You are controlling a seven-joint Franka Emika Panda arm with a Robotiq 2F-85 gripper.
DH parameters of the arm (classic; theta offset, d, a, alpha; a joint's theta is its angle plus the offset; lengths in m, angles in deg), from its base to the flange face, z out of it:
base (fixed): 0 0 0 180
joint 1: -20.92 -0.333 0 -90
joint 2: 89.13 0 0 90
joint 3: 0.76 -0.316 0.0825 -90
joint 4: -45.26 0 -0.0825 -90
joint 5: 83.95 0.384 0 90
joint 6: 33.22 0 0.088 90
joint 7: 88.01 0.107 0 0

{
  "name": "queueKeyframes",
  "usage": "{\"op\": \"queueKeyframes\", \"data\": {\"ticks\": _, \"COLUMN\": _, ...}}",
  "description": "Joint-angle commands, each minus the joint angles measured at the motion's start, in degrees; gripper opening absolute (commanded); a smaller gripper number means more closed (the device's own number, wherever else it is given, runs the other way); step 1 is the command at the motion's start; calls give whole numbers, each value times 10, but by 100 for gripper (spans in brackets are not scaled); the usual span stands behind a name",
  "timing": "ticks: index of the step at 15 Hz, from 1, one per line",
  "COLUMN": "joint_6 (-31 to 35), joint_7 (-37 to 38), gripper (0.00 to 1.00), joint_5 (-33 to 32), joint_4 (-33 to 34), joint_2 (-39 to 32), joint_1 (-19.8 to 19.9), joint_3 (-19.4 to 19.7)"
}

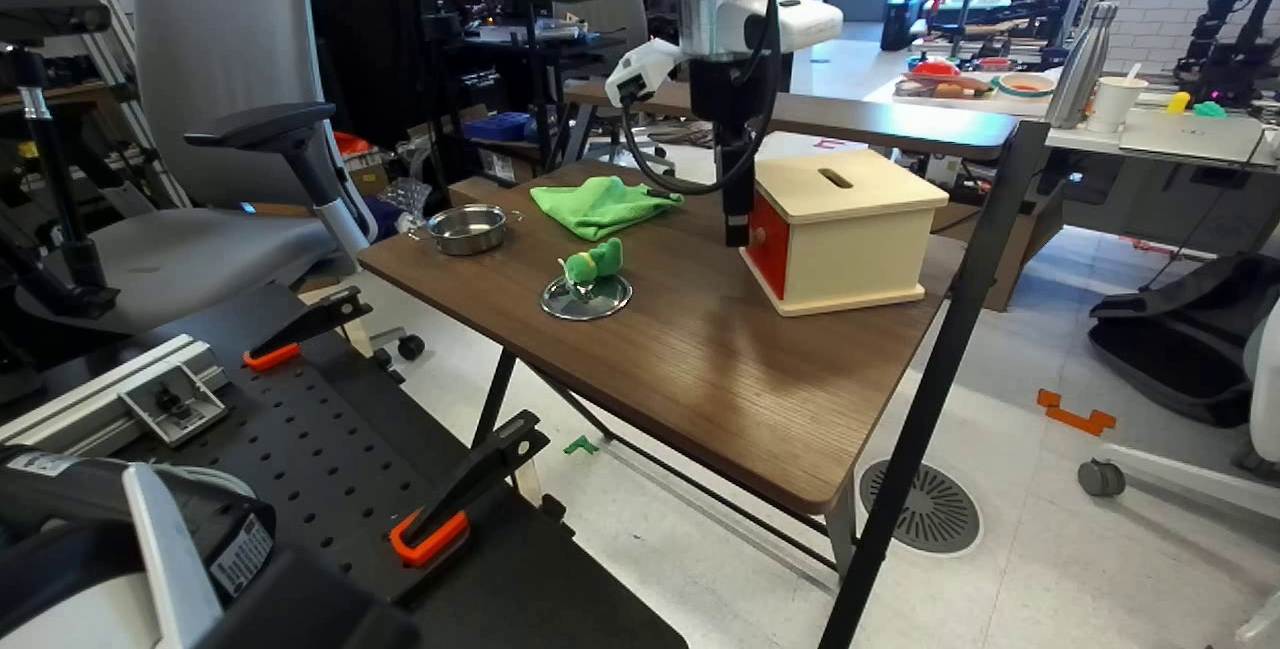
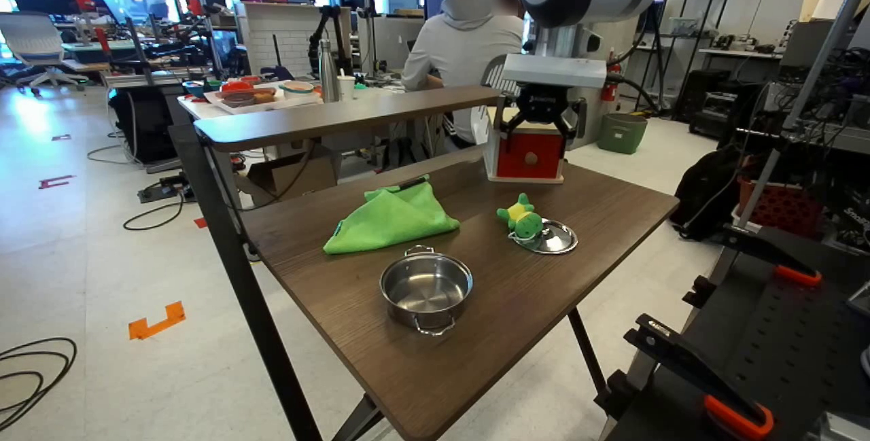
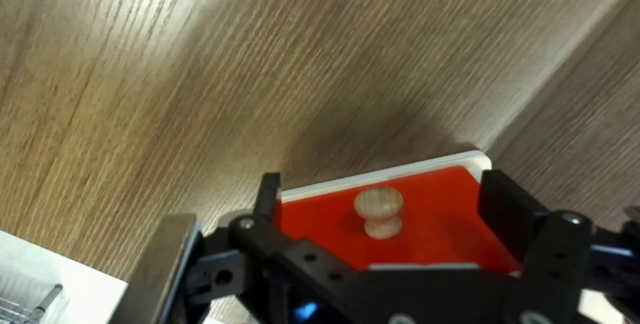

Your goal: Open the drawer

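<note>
The drawer (image 1: 768, 247) has an orange-red front and sits shut in the end of a light-wood box (image 1: 862, 249) with a slot in its top. The drawer front also shows in an exterior view (image 2: 511, 160), with a round wooden knob (image 2: 531, 158) at its middle. My gripper (image 2: 533, 143) is open, fingers pointing down, in front of the drawer face. In the wrist view the open gripper (image 3: 382, 186) has one finger on each side of the knob (image 3: 379, 206), apart from it. The drawer front (image 3: 440, 209) fills the space between the fingers.
The box stands on a brown table (image 1: 700, 369). A green cloth (image 2: 394, 220), a steel pot (image 2: 426, 291), a metal lid (image 2: 557, 237) and a green plush toy (image 2: 522, 217) lie on it. A raised shelf (image 1: 860, 119) runs along one table edge behind the arm.
</note>
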Motion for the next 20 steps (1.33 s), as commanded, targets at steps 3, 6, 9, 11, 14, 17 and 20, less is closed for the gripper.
{"op": "queueKeyframes", "data": {"ticks": 3, "joint_6": -2, "joint_7": 46, "gripper": 74, "joint_5": -8, "joint_4": 38, "joint_2": -32, "joint_1": -21, "joint_3": 23}}
{"op": "queueKeyframes", "data": {"ticks": 6, "joint_6": -2, "joint_7": 57, "gripper": 61, "joint_5": -13, "joint_4": 41, "joint_2": -31, "joint_1": -27, "joint_3": 27}}
{"op": "queueKeyframes", "data": {"ticks": 9, "joint_6": 0, "joint_7": 62, "gripper": 38, "joint_5": -21, "joint_4": 44, "joint_2": -32, "joint_1": -35, "joint_3": 31}}
{"op": "queueKeyframes", "data": {"ticks": 11, "joint_6": 0, "joint_7": 62, "gripper": 23, "joint_5": -28, "joint_4": 44, "joint_2": -32, "joint_1": -39, "joint_3": 35}}
{"op": "queueKeyframes", "data": {"ticks": 14, "joint_6": -4, "joint_7": 43, "gripper": 53, "joint_5": -49, "joint_4": 38, "joint_2": -27, "joint_1": -40, "joint_3": 32}}
{"op": "queueKeyframes", "data": {"ticks": 17, "joint_6": 3, "joint_7": 19, "gripper": 68, "joint_5": -79, "joint_4": 19, "joint_2": -16, "joint_1": -43, "joint_3": 30}}
{"op": "queueKeyframes", "data": {"ticks": 20, "joint_6": 9, "joint_7": -3, "gripper": 89, "joint_5": -106, "joint_4": 1, "joint_2": -11, "joint_1": -47, "joint_3": 33}}
